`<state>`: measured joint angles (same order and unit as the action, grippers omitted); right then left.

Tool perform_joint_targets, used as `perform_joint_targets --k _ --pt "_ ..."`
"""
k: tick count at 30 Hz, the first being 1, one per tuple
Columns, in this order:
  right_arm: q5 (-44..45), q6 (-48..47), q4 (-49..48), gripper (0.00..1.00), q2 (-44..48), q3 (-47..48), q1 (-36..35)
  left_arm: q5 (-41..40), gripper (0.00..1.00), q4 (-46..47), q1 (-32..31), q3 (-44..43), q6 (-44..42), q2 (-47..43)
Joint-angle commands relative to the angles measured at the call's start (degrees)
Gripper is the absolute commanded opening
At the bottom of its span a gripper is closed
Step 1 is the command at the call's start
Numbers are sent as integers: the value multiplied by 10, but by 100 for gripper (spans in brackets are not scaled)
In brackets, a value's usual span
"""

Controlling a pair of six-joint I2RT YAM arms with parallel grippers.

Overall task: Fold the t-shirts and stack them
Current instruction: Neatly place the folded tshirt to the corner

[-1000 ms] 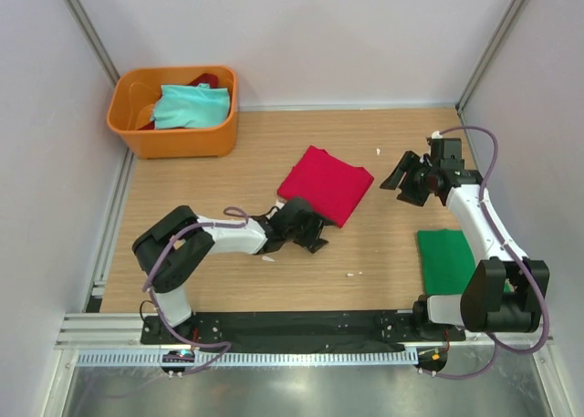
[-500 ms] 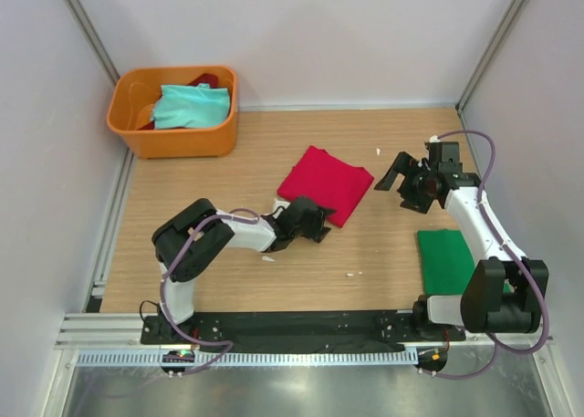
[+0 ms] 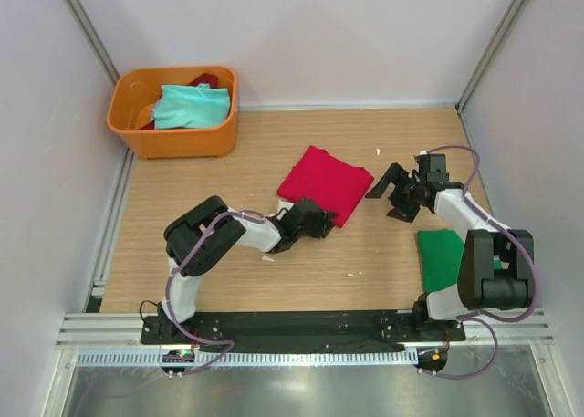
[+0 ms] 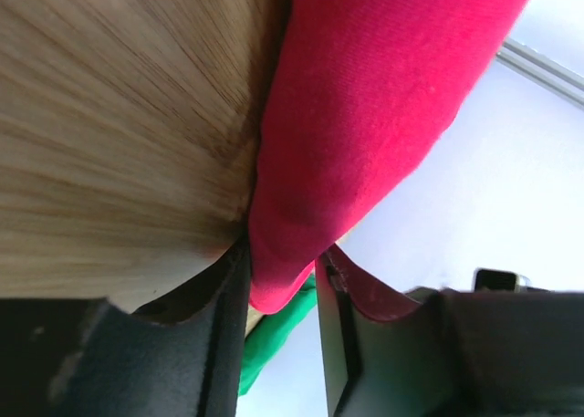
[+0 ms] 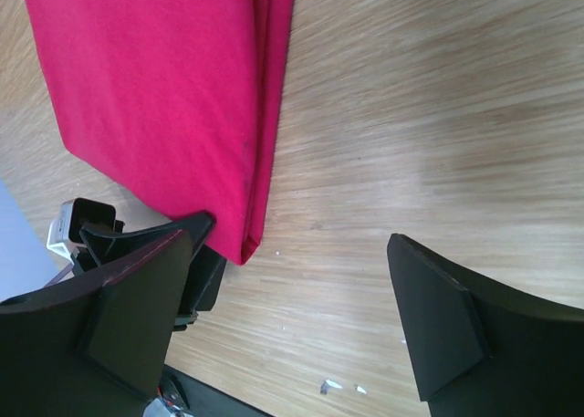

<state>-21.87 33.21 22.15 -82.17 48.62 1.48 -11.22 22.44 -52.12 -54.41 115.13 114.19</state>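
A red t-shirt (image 3: 328, 182) lies folded in the middle of the table, also showing in the left wrist view (image 4: 365, 98) and the right wrist view (image 5: 155, 88). My left gripper (image 3: 315, 219) sits low at its near corner, and the red corner is pinched between the jaws (image 4: 283, 253). To the right of the shirt, my right gripper (image 3: 388, 194) stands wide open over bare wood (image 5: 299, 230), empty. A green t-shirt (image 3: 443, 257) lies folded at the near right. A pale teal t-shirt (image 3: 190, 105) lies crumpled in the orange tub.
The orange tub (image 3: 128, 130) stands in the back left corner, with a dark red cloth (image 3: 206, 78) behind the teal one. Small white scraps (image 3: 354, 274) lie on the wood. White walls close the table on three sides.
My left gripper slid up to the red shirt's near corner and narrowed on it. My right gripper opened wider and moved left and nearer, towards the shirt's right edge.
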Motion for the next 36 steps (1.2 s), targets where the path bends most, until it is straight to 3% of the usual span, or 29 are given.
perform_joint_targets --k 1,7,11,13,15,19,21,23,25,36 --pt "-34 26 -98 95 -14 -16 12 3 34 18 -1 -15 77 19" --pt "-43 40 -149 80 -49 -23 15 14 19 45 8 -9 78 14" --pt "-67 75 -218 72 -63 -59 16 16 1 68 18 -13 77 6" --pt "-84 96 -271 63 -90 -63 16 19 0 76 22 -13 77 -1" --pt "-97 111 -302 60 -105 -65 16 25 0 76 28 -16 78 -6" --pt "-101 151 -357 62 -131 -67 16 32 0 85 33 -17 86 -15" --pt "-109 165 -386 66 -140 -62 16 37 0 90 38 -21 88 -19" --pt "-114 180 -400 78 -152 -56 16 43 0 89 41 -25 86 -22" --pt "-121 185 -402 81 -163 -48 16 45 0 92 42 -26 89 -27" --pt "-117 225 -390 83 -202 -26 9 53 0 89 56 -56 94 -46"
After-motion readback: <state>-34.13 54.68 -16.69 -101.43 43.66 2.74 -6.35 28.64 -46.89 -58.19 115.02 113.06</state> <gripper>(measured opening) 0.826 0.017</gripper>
